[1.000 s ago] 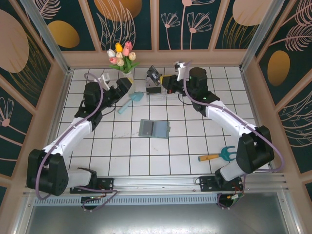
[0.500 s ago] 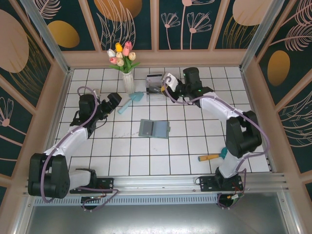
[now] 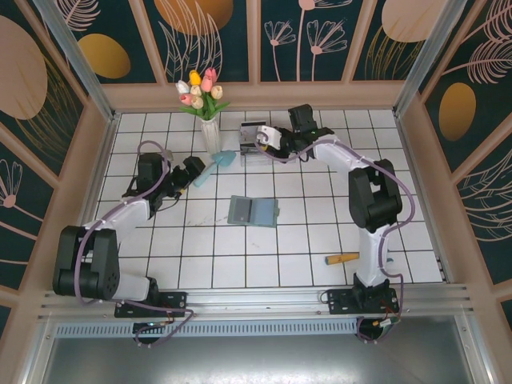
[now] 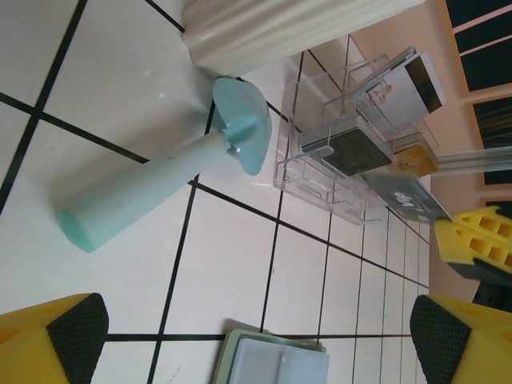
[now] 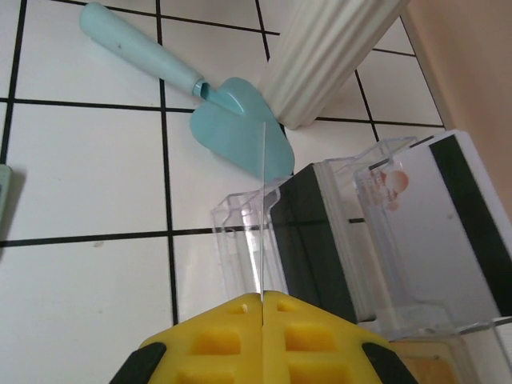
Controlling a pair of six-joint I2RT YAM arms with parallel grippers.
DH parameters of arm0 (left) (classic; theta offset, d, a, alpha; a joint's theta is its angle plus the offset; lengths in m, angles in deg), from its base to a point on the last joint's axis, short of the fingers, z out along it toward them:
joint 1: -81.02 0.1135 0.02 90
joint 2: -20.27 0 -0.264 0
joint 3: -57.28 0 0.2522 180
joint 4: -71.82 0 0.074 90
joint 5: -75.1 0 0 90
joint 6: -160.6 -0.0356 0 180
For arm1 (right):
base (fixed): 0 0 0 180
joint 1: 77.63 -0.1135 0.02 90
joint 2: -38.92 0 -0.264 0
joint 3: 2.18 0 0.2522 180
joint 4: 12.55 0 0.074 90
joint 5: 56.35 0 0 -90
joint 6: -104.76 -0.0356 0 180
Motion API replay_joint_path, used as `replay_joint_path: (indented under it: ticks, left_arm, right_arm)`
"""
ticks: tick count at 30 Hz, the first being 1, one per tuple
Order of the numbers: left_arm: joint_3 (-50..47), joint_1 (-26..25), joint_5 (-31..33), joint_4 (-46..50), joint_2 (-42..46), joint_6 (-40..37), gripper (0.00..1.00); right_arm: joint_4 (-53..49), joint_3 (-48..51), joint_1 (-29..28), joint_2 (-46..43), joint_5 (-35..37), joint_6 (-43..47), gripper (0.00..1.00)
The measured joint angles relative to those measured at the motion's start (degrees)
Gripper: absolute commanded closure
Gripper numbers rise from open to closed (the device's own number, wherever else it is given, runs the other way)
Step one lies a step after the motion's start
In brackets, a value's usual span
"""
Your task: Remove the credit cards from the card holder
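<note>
The card holder (image 3: 252, 211) lies open on the tiles at mid-table, blue-grey inside up; its top edge also shows in the left wrist view (image 4: 272, 364). My right gripper (image 3: 277, 142) is shut on a whitish credit card (image 3: 265, 138) over the clear box (image 3: 252, 141). In the right wrist view that card (image 5: 262, 216) stands edge-on out of the shut jaws (image 5: 262, 300), over the box's front compartment. Other cards (image 5: 308, 232) stand in the box. My left gripper (image 3: 194, 170) hangs open and empty left of the holder, with its fingers (image 4: 76, 332) wide apart.
A ribbed white vase (image 3: 210, 134) of tulips stands left of the box. A teal trowel (image 3: 218, 164) lies between the vase and my left gripper. An orange-handled tool (image 3: 342, 258) lies at the front right. Walls close the table's back and sides.
My left gripper has drawn back from the vase toward the near left, still open. My right arm has folded in and brought the card down to the clear box.
</note>
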Motion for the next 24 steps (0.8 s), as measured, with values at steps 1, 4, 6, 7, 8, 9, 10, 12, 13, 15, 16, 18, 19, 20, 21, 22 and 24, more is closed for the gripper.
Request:
replay_joint_path:
  ticks: [1, 4, 6, 7, 8, 9, 10, 12, 13, 15, 16, 18, 19, 20, 21, 22, 24]
  left_arm:
    - [0.44, 0.0, -0.48, 0.02, -0.55, 0.0, 0.01]
    - [1.49, 0.0, -1.33, 0.02, -1.75, 0.0, 0.01]
    - [2.01, 0.0, -2.05, 0.02, -2.49, -0.02, 0.01]
    - [2.27, 0.0, -2.36, 0.02, -2.93, -0.02, 0.02]
    - [2.49, 0.0, -2.69, 0.02, -3.34, -0.02, 0.01]
    - [2.58, 0.0, -3.08, 0.0, -3.65, 0.0, 0.01]
    - [2.62, 0.0, -3.5, 0.02, -3.98, 0.0, 0.02]
    - [2.62, 0.0, -4.07, 0.0, -4.5, 0.09, 0.01]
    - [2.62, 0.0, -4.42, -0.02, -4.74, 0.09, 0.01]
    - [2.62, 0.0, -5.07, -0.02, -5.03, 0.15, 0.01]
    - [2.62, 0.0, -5.27, -0.02, -5.14, 0.26, 0.01]
    - [2.62, 0.0, -5.73, -0.04, -5.31, 0.31, 0.01]
    - [2.62, 0.0, -6.08, -0.04, -5.4, 0.31, 0.01]
    - [2.62, 0.0, -6.38, -0.04, -5.49, 0.31, 0.01]
    - [2.62, 0.0, -6.56, -0.07, -5.6, 0.28, 0.02]
    - [2.62, 0.0, -6.78, -0.11, -5.75, 0.28, 0.01]
    - [2.62, 0.0, -7.17, -0.55, -6.21, 0.31, 0.02]
  right_arm:
    - [-0.94, -1.86, 0.28, 1.05, -0.52, 1.07, 1.0]
    - [-2.78, -6.84, 1.07, 4.24, -1.2, 3.89, 1.0]
    - [-3.78, -9.01, 1.53, 5.9, -1.57, 5.49, 1.0]
    - [-4.48, -9.7, 1.75, 6.54, -2.01, 6.21, 1.0]
    - [-4.96, -10.01, 1.97, 6.97, -2.4, 6.84, 1.0]
    - [-5.25, -10.1, 2.1, 7.19, -2.75, 7.34, 1.0]
    - [-5.62, -10.1, 2.32, 7.37, -3.21, 7.76, 1.0]
    - [-6.16, -10.1, 2.64, 7.48, -3.91, 8.46, 1.0]
    - [-6.21, -10.1, 2.78, 7.48, -4.11, 8.74, 1.0]
    - [-6.16, -10.1, 2.97, 7.48, -4.87, 9.07, 1.0]
    - [-6.16, -10.1, 3.02, 7.48, -5.27, 9.2, 1.0]
    - [-6.23, -10.21, 3.02, 7.58, -5.86, 9.27, 1.0]
    - [-6.43, -10.78, 3.02, 7.93, -6.43, 9.27, 1.0]
    - [-6.51, -11.58, 3.02, 8.46, -6.82, 9.29, 1.0]
    - [-6.71, -12.33, 3.02, 9.01, -7.15, 9.29, 1.0]
    - [-6.84, -12.96, 3.02, 9.53, -7.43, 9.31, 1.0]
    - [-7.26, -13.6, 3.02, 10.23, -7.91, 9.55, 1.0]
